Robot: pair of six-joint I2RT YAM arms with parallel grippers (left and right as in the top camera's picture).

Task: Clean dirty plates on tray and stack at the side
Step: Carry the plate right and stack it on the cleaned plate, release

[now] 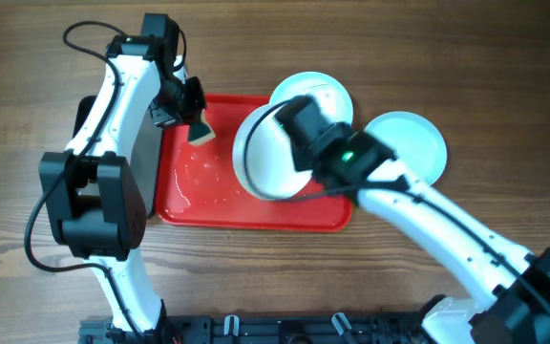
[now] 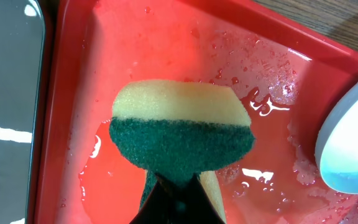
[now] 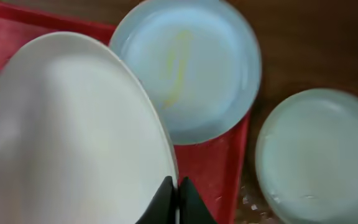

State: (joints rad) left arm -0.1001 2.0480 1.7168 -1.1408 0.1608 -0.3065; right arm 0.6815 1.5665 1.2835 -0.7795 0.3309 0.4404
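Observation:
The red tray (image 1: 208, 205) lies mid-table, wet with suds. My left gripper (image 1: 191, 107) is shut on a yellow and green sponge (image 1: 201, 131), held over the tray's far left part; in the left wrist view the sponge (image 2: 182, 134) fills the middle above the wet tray (image 2: 166, 50). My right gripper (image 1: 299, 143) is shut on the rim of a plate (image 1: 265, 153), held tilted above the tray; the plate (image 3: 73, 137) is pinched at its edge by the gripper (image 3: 177, 186). A second plate (image 1: 325, 94) with a yellow smear (image 3: 185, 68) rests on the tray's far right corner. A third plate (image 1: 413, 143) lies on the table right of the tray (image 3: 319, 155).
A black tray (image 1: 146, 153) lies left of the red tray, under my left arm; it shows as a dark glossy surface in the left wrist view (image 2: 8, 93). The wooden table (image 1: 27, 76) surrounds everything. Water drops lie on the table by the third plate.

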